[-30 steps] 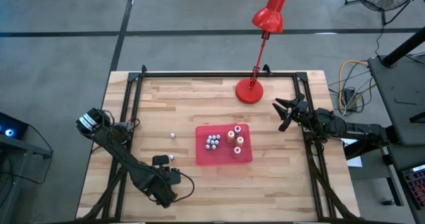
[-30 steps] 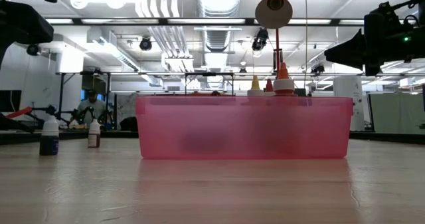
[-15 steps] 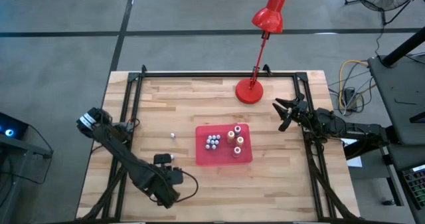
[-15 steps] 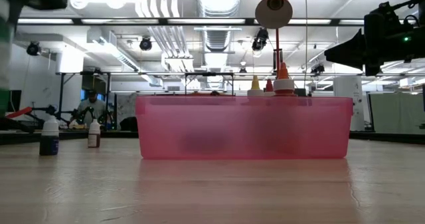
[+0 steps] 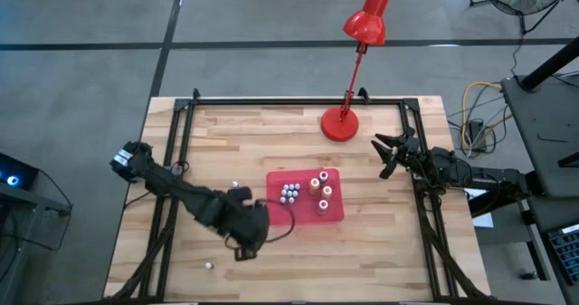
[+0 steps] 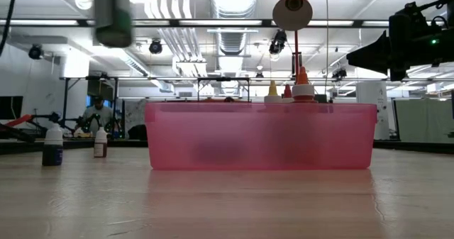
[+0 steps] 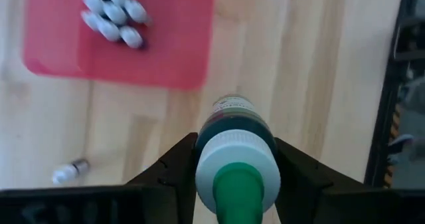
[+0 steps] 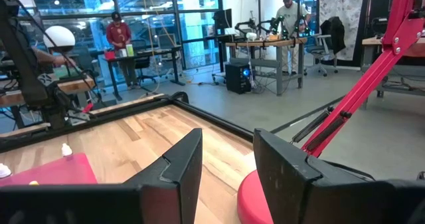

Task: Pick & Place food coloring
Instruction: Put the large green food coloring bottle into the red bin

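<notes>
A red tray (image 5: 335, 213) on the wooden table holds several small white-capped food coloring bottles (image 5: 289, 193) and a few larger ones (image 5: 320, 189). My left gripper (image 5: 242, 225) hangs above the table just left of the tray, shut on a dark green bottle (image 7: 234, 117) with a white cap and green tip. One small bottle (image 5: 235, 185) sits on the wood to the tray's left. Another small bottle (image 5: 208, 265) sits near the front edge. My right gripper (image 5: 391, 151) waits open at the right edge, level, with nothing between its fingers. My left gripper pinches the green bottle between its two fingers (image 7: 174, 165) at the white cap's sides (image 7: 200, 165). The fingers come from above, pointing steeply down. The bottle stays upright, cap up, with its body (image 6: 113, 15) hanging below the fingers, lifted clear of the table.
A red desk lamp (image 5: 342, 122) stands at the far edge behind the tray. A black frame (image 5: 181, 151) runs around the table. In the low view the tray's wall (image 6: 260, 136) is tall, with two loose bottles (image 6: 53, 145) to its left. People are in the room beyond.
My left gripper has risen and swung from the near-left part of the table toward the tray, carrying the green bottle with it. The small bottle near the front edge, covered by the arm before, now shows.
</notes>
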Robot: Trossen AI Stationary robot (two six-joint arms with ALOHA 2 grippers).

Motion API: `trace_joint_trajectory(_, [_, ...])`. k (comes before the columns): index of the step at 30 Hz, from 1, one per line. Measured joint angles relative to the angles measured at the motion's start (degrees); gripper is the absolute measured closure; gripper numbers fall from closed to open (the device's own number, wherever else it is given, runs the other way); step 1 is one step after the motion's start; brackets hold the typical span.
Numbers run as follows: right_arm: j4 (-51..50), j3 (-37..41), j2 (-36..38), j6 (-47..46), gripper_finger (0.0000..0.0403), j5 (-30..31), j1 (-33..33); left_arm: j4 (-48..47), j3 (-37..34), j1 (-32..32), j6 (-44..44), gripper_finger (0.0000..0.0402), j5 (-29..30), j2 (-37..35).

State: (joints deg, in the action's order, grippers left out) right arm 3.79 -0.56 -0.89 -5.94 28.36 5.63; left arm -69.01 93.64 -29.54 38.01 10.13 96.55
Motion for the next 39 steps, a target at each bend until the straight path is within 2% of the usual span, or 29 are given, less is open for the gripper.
trace_joint_trajectory(8, [0.00,0.00,-0.02,-0.02,0.0275,0.00,0.02,-0.33,5.50,8.30,-4.99,0.0273,0.15,2.93])
trace_joint_trajectory(14, [0.00,0.00,-0.01,-0.01,0.0275,-0.01,0.01,-0.42,9.18,11.86,-8.23,0.0273,0.19,6.65])
trace_joint_trajectory(28, [0.00,0.00,-0.02,0.00,0.0275,0.00,0.01,-0.94,21.84,16.92,-15.80,0.0273,0.00,18.74])
trace_joint_trajectory(39, [0.00,0.00,0.00,0.00,0.0275,0.00,0.00,0.21,23.77,18.32,-19.09,0.0273,2.04,24.08])
